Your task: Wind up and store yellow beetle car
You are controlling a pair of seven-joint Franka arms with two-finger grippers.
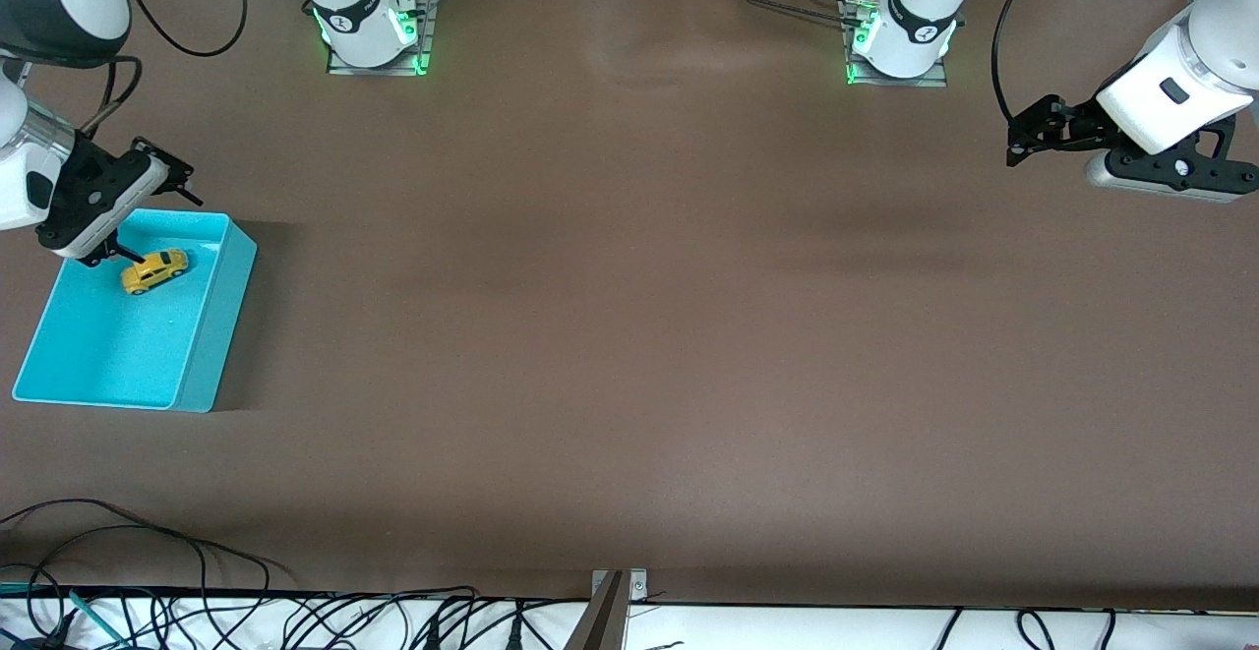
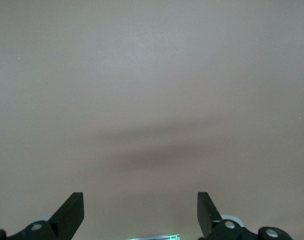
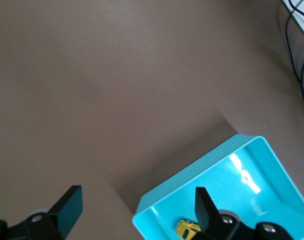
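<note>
The yellow beetle car (image 1: 154,270) lies inside the turquoise bin (image 1: 108,355), in the part of the bin farther from the front camera, at the right arm's end of the table. My right gripper (image 1: 169,230) hangs open high above that part of the bin and holds nothing. In the right wrist view the car (image 3: 186,229) shows on the bin floor (image 3: 251,180), partly hidden by one finger of the right gripper (image 3: 137,200). My left gripper (image 1: 1018,139) waits open over bare table at the left arm's end; the left wrist view shows the gripper (image 2: 140,200) with only brown tabletop between its fingers.
The two arm bases (image 1: 369,21) (image 1: 900,35) stand along the table edge farthest from the front camera. Black cables (image 1: 197,620) and a small metal bracket (image 1: 615,596) lie along the edge nearest that camera. Brown tabletop (image 1: 629,316) stretches between the arms.
</note>
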